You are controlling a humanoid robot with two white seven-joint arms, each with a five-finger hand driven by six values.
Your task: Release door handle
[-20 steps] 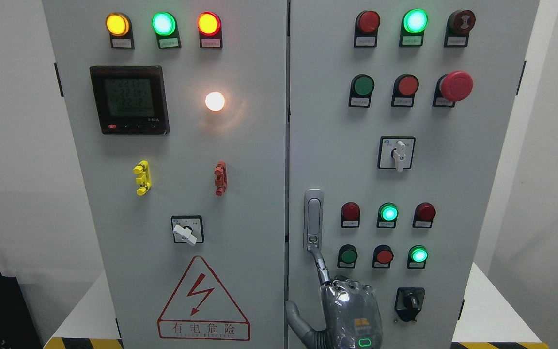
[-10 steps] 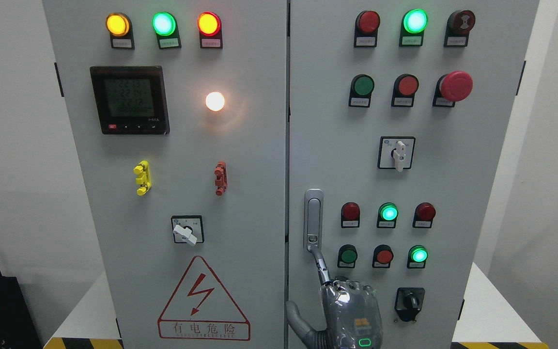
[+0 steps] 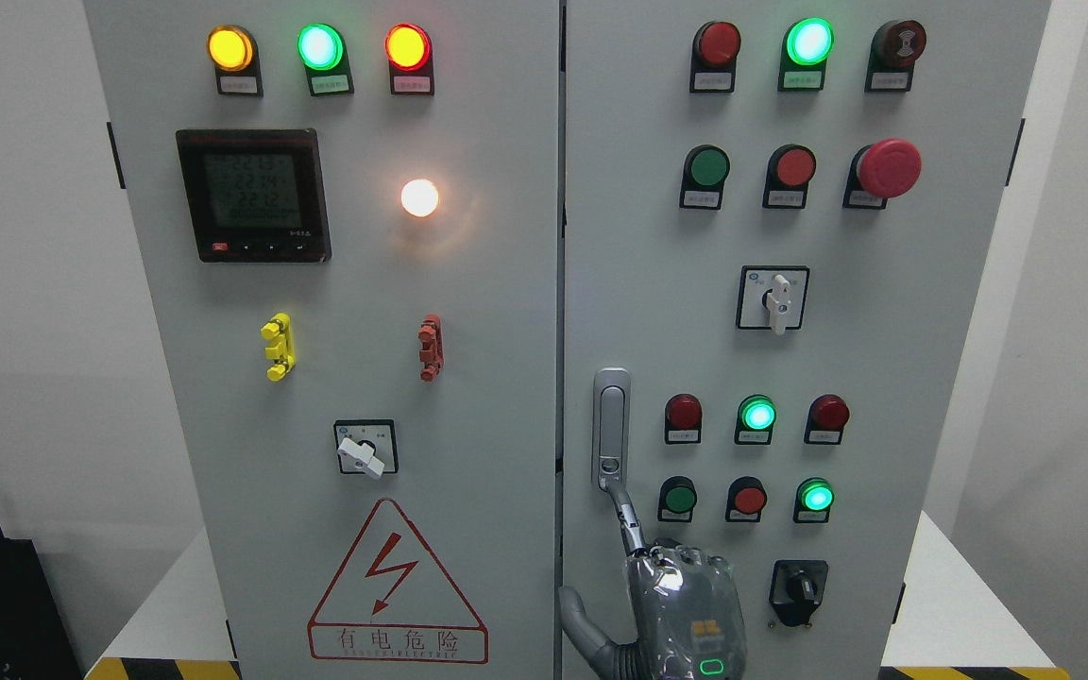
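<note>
Pointing w/ one finger (image 3: 626,519) at door handle (image 3: 611,430) base: right hand (image 3: 686,614), other fingers curled, holding nothing.

"有电危险" (lightning bolt) on warning triangle (image 3: 397,586)

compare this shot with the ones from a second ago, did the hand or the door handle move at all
Nothing visibly changed. The hand is in the same spot at the bottom of the right door, one extended finger reaching up to the lower end of the handle, which it has not left. The handle stays upright, both doors stay shut, and the lamps and switches look as before.
</note>
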